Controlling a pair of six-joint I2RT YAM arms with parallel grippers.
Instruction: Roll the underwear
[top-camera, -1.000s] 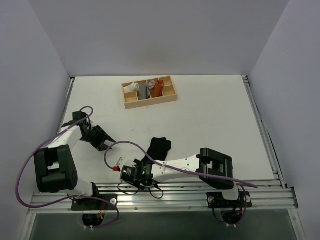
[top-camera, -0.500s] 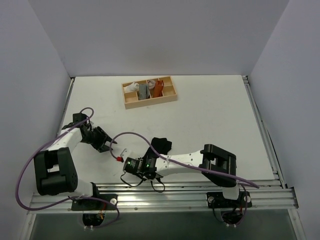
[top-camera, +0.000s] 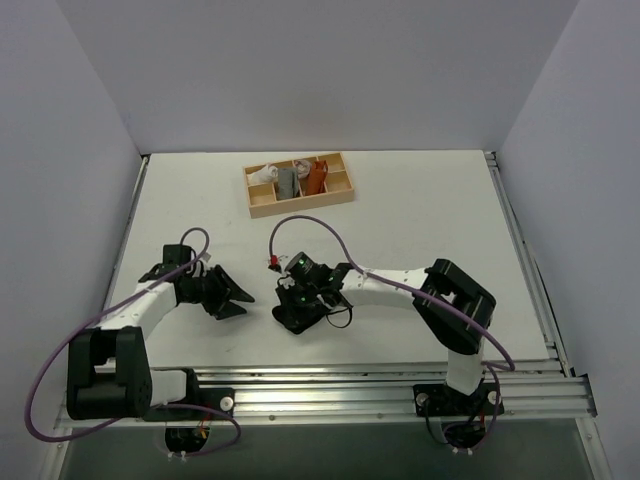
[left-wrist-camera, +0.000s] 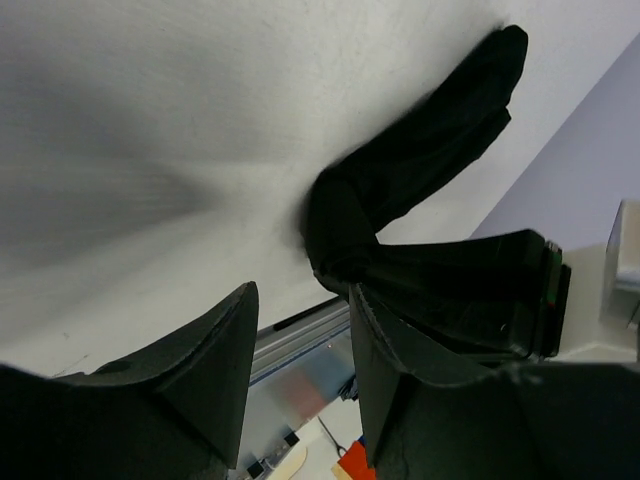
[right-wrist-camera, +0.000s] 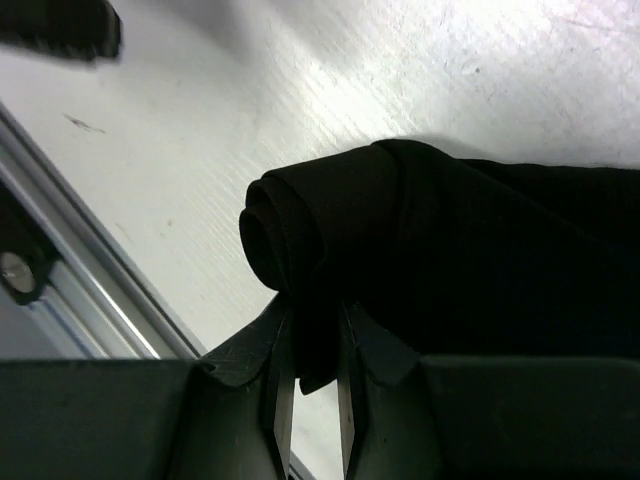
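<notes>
While the right gripper (right-wrist-camera: 313, 325) pinches the underwear (right-wrist-camera: 420, 250) roll, jaws nearly closed, the left gripper (left-wrist-camera: 302, 298) hangs wide apart, empty.

Plain black soft cloth underwear (right-wrist-camera: 400, 240): matte, no pattern. One end wound in tight roll, spiral of layers visible at open side. Rest of cloth stretches away from roll, lying on white table (right-wrist-camera: 450, 60), away from near edge. Lower fold of roll pinched between right gripper (right-wrist-camera: 312, 400) fingers

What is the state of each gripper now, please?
Left gripper: open, holding nothing.
Right gripper: closed on the underwear, at its rolled end.
</notes>
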